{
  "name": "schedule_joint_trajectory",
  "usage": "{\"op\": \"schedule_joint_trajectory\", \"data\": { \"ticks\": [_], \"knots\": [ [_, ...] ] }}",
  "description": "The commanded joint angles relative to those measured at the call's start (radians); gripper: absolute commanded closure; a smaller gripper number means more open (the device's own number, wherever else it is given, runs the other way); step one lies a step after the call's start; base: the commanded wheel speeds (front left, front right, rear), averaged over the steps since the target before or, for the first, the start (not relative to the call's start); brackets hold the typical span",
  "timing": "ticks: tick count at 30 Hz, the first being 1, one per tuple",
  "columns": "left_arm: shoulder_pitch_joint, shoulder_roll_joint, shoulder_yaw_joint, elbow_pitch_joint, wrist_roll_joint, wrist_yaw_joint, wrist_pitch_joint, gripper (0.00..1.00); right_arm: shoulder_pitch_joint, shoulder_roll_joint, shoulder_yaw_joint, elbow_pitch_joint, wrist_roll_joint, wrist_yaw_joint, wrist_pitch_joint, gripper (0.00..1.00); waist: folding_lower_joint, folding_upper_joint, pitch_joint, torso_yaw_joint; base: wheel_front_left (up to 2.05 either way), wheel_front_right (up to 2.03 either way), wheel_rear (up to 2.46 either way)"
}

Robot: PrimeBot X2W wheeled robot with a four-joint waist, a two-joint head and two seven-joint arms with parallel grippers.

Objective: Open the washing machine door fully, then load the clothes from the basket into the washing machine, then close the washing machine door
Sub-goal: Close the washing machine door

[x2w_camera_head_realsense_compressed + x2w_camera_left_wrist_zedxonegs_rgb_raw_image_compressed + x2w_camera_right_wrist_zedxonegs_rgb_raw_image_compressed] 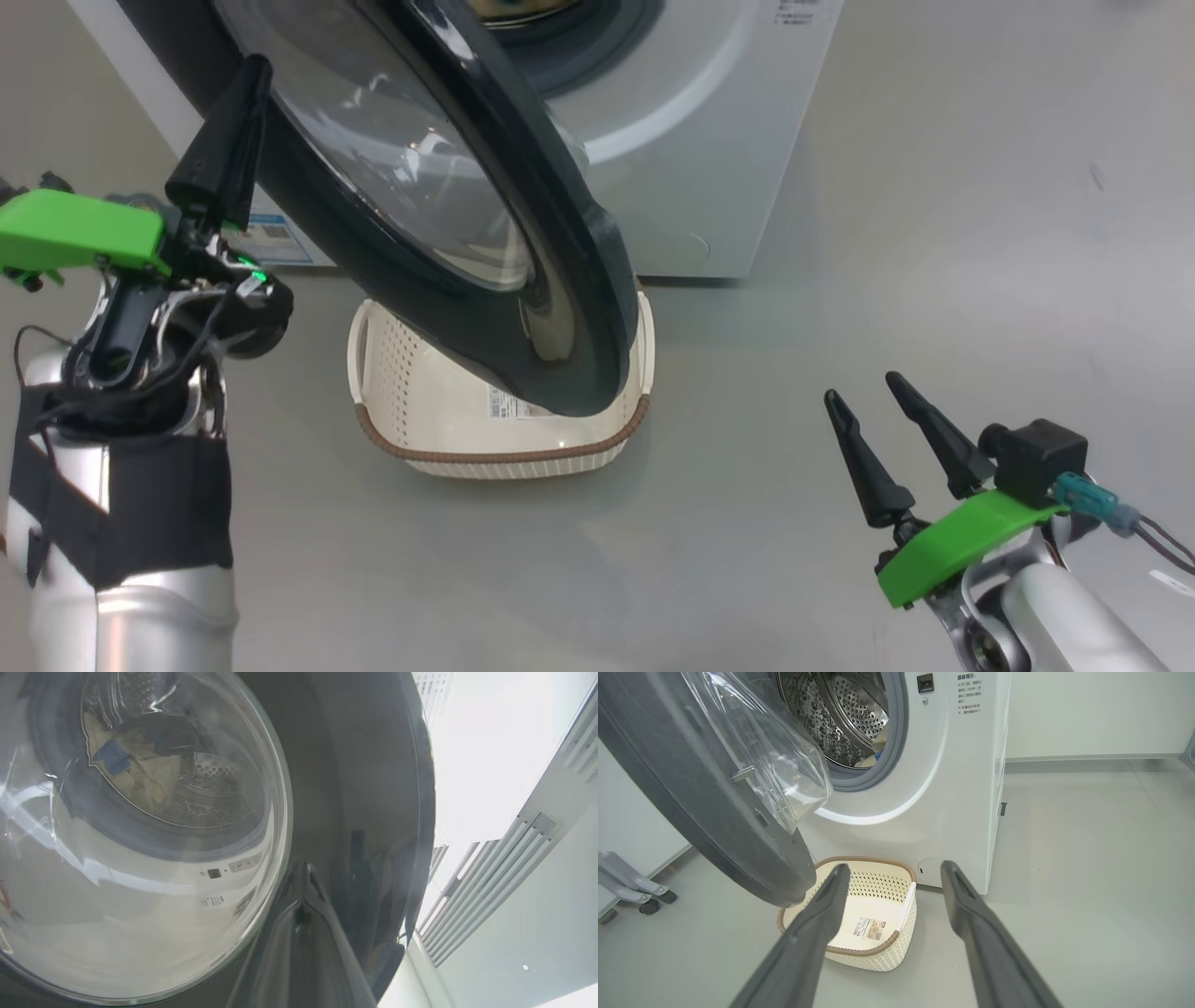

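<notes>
Fingers of our right gripper [862, 387] stand spread, holding nothing, well apart from the basket [495, 457] on the floor ahead. Left gripper [250, 70] is pinched shut on nothing, tips at the outer black rim of the washing machine door [560, 233], just beside its glass; contact we cannot confirm. Door stands partly open above the basket. Beyond, inside the washing machine [709, 121] drum, we see the clothes [145, 779].
</notes>
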Motion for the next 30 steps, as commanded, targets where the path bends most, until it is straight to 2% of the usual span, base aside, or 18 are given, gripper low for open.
{"op": "schedule_joint_trajectory", "data": {
  "ticks": [1, 5, 6, 7, 8, 9, 10, 11, 12, 17, 25, 28, 30],
  "knots": [
    [-0.003, 0.04, 0.023, -0.049, 0.01, -0.007, -0.005, 1.0, 0.003, -0.003, 0.012, -0.028, 0.002, -0.003, -0.014, 0.0, 0.0, 0.0, -0.036, 0.018, 0.0, 0.0, 0.0],
    [0.042, 0.055, 0.015, -0.083, 0.041, -0.007, -0.033, 1.0, 0.023, -0.002, 0.012, -0.033, 0.003, -0.003, -0.014, 0.0, 0.0, 0.0, -0.072, 0.028, 0.0, 0.0, 0.0],
    [0.053, 0.057, 0.01, -0.092, 0.047, -0.007, -0.04, 0.84, 0.027, -0.002, 0.012, -0.035, 0.003, -0.003, -0.014, 0.0, 0.0, 0.0, -0.079, 0.029, 0.0, 0.0, 0.0],
    [0.063, 0.065, 0.005, -0.103, 0.06, -0.007, -0.05, 0.61, 0.031, -0.002, 0.01, -0.037, 0.003, -0.003, -0.014, 0.0, 0.0, 0.0, -0.084, 0.031, 0.0, 0.0, 0.0],
    [0.073, 0.072, -0.001, -0.114, 0.078, -0.007, -0.068, 0.5, 0.035, -0.002, 0.009, -0.04, 0.003, -0.003, -0.014, 0.0, 0.0, 0.0, -0.087, 0.032, 0.0, 0.0, 0.0],
    [0.083, 0.078, -0.011, -0.124, 0.09, -0.007, -0.079, 0.16, 0.038, -0.002, 0.007, -0.044, 0.003, -0.003, -0.014, 0.0, 0.0, 0.0, -0.09, 0.034, 0.0, 0.0, 0.0],
    [0.094, 0.089, -0.022, -0.135, 0.112, -0.007, -0.097, 0.07, 0.042, -0.003, 0.005, -0.046, 0.002, -0.003, -0.014, 0.0, 0.0, 0.0, -0.093, 0.035, 0.0, 0.0, 0.0],
    [0.094, 0.089, -0.022, -0.135, 0.112, -0.007, -0.097, 0.07, 0.042, -0.003, 0.005, -0.046, 0.002, -0.003, -0.014, 0.0, 0.0, 0.0, -0.093, 0.035, 0.0, 0.0, 0.0],
    [0.105, 0.098, -0.032, -0.144, 0.135, -0.007, -0.122, 0.0, 0.045, -0.003, 0.003, -0.049, 0.002, -0.003, -0.014, 0.0, 0.0, 0.0, -0.094, 0.037, 0.0, 0.0, 0.0],
    [0.176, 0.162, -0.117, -0.191, 0.245, -0.007, -0.253, 0.0, 0.061, -0.002, -0.01, -0.062, -0.002, -0.003, -0.014, 0.0, 0.0, 0.0, -0.102, 0.041, 0.0, 0.0, 0.0],
    [0.28, 0.314, -0.292, -0.181, 0.452, -0.007, -0.515, 0.0, 0.082, 0.001, -0.025, -0.084, -0.011, -0.003, -0.014, 0.0, 0.0, 0.0, -0.107, 0.044, 0.0, 0.0, 0.0],
    [0.308, 0.357, -0.336, -0.148, 0.55, -0.007, -0.574, 0.0, 0.089, 0.003, -0.029, -0.091, -0.014, -0.003, -0.014, 0.0, 0.0, 0.0, -0.109, 0.044, 0.0, 0.0, 0.0],
    [0.327, 0.363, -0.345, -0.131, 0.613, -0.007, -0.591, 0.0, 0.092, 0.004, -0.031, -0.095, -0.016, -0.003, -0.014, 0.0, 0.0, 0.0, -0.11, 0.042, 0.0, 0.0, 0.0]
  ]
}}
